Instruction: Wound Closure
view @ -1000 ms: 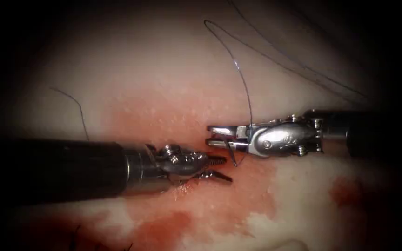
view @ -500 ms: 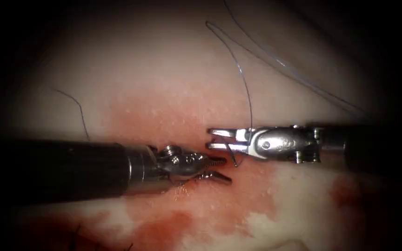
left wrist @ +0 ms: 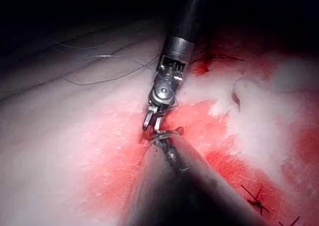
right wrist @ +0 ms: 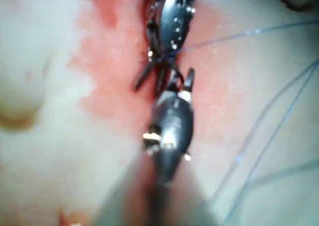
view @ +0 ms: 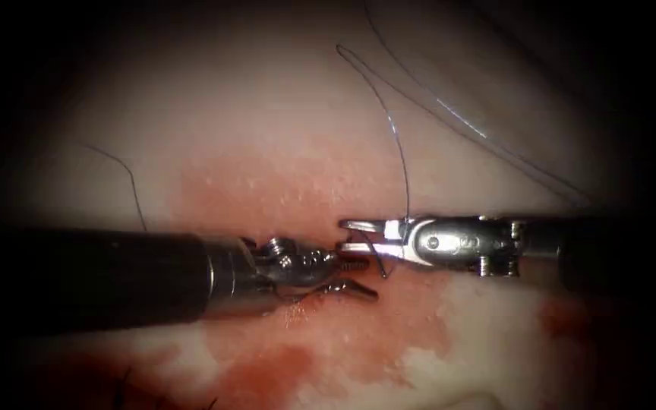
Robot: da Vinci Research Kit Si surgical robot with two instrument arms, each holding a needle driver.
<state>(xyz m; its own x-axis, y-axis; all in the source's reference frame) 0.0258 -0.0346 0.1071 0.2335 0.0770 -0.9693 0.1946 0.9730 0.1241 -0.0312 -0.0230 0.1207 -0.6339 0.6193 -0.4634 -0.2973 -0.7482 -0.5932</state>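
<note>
Right tool (view: 354,236) comes in level from the right, jaws clamped on the needle (view: 379,258) near its thread end; the needle's short dark curve hangs down out of the jaws, tip pointing toward the tissue (view: 267,129), can't tell if the tip is touching or in it. Thread (view: 398,144) rises from the right tool's jaws, runs up and loops away toward the upper right across the pale tissue. Left tool (view: 354,277) lies level from the left, jaws apart, holding nothing, the lower jaw resting on or just above the red fluid (view: 282,197), tips just beside the needle and right under the right tool's jaws. The two tools are tip to tip, nearly touching. The cut itself is hard to make out under the red staining. A loose thread end (view: 127,178) lies on the tissue well left of the tools. In the left wrist view the right tool (left wrist: 151,124) points down at the stained patch, just beside the left tool's tip
</note>
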